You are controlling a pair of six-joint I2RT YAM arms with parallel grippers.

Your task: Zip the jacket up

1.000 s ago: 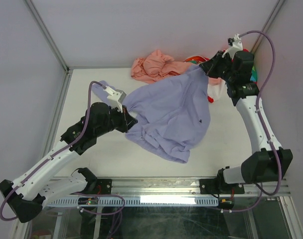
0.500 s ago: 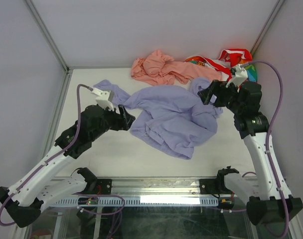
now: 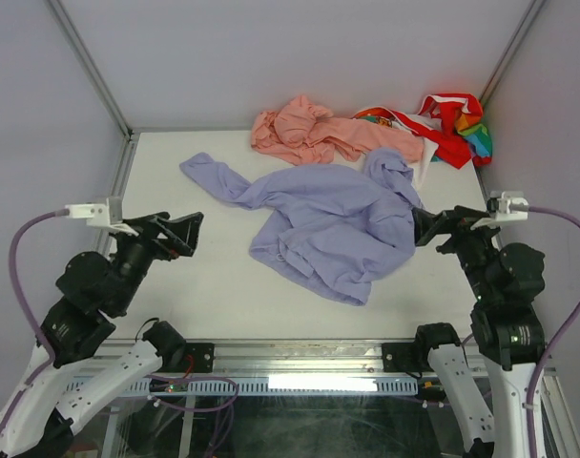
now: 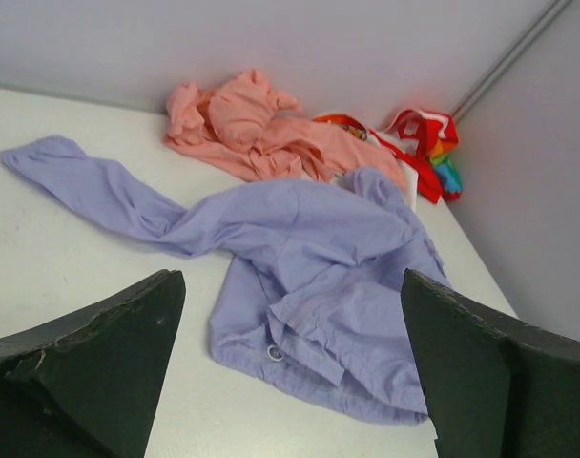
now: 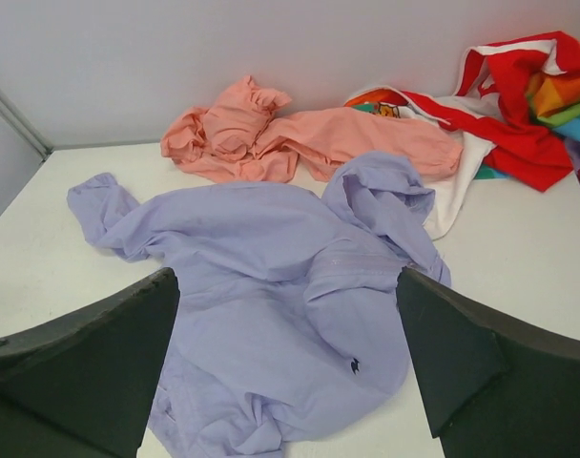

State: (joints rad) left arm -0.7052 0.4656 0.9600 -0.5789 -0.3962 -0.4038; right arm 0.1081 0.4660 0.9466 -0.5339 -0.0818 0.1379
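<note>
On the table [image 3: 214, 286] the jacket [image 3: 328, 224] lies crumpled, zipper apparently not started, left gripper [image 3: 187, 236] and right gripper [image 3: 422, 227] both wide open, empty.

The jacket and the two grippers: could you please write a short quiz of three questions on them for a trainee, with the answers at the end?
1. Besides the jacket, how many garments lie on the table?
2. Which garment lies in the far right corner? A) the jacket B) the salmon-pink garment C) the multicoloured garment
3. True or false: the left gripper and the right gripper are both open.
Key: 1 two; 2 C; 3 true.
</note>
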